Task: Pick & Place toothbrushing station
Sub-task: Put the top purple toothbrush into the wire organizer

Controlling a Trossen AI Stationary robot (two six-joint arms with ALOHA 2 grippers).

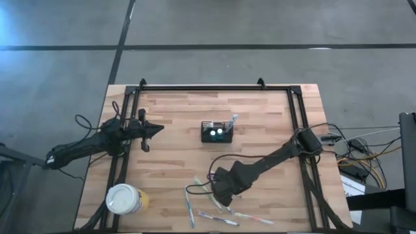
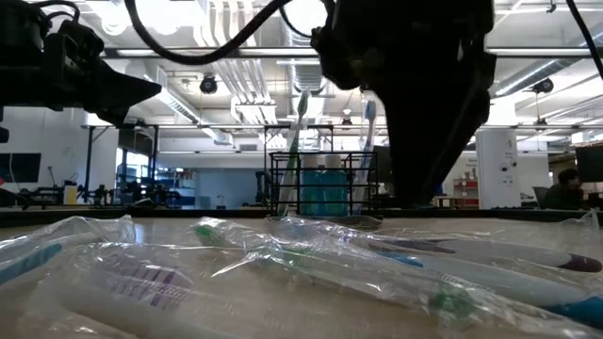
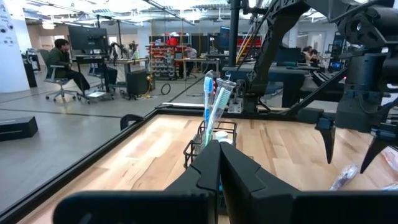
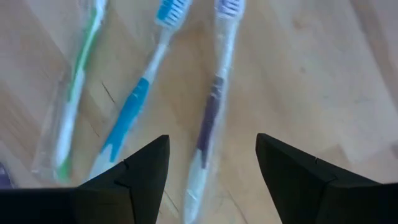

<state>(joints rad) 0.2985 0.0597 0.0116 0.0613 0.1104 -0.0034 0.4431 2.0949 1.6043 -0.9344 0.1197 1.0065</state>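
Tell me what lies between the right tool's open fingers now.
A purple-handled wrapped toothbrush lies on the table between the right tool's fingers, seen in the right wrist view.

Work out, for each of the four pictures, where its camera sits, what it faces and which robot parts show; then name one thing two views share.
High view: above the table, looking straight down; both arms show.
Low view: at table-top height, facing wrapped toothbrushes and the room; arms hang from above.
Left wrist view: on the left arm, facing the black holder; left gripper shut.
Right wrist view: on the right arm, looking down at the purple toothbrush; right gripper open.
Shared: high and left wrist views both show the holder.
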